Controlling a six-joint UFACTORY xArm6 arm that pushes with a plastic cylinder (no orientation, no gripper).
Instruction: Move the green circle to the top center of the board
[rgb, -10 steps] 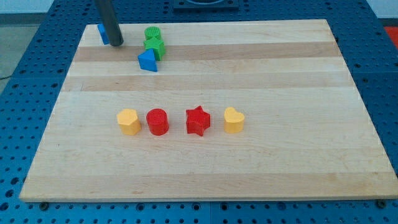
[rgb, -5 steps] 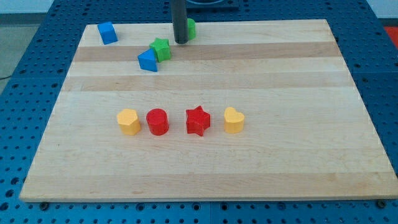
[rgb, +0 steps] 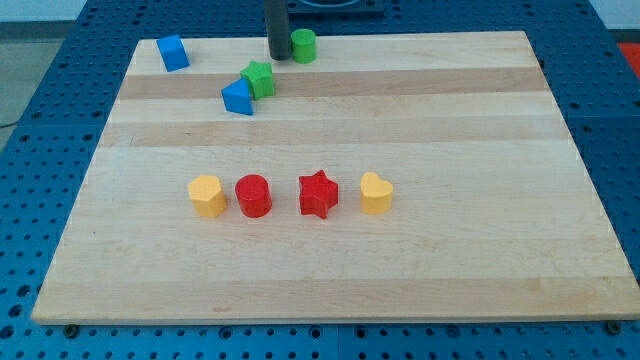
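Note:
The green circle stands near the board's top edge, a little left of the centre. My tip rests on the board just to the left of it, close to it or touching; I cannot tell which. The dark rod rises out of the view's top. A green star lies below and to the left of my tip, touching a blue triangle.
A blue block sits at the board's top left. A row across the middle holds a yellow block, a red cylinder, a red star and a yellow heart. The wooden board lies on a blue pegboard table.
My tip swept right from the top left, pushing the green circle right along the top edge, away from the green star. It has now drawn back slightly left.

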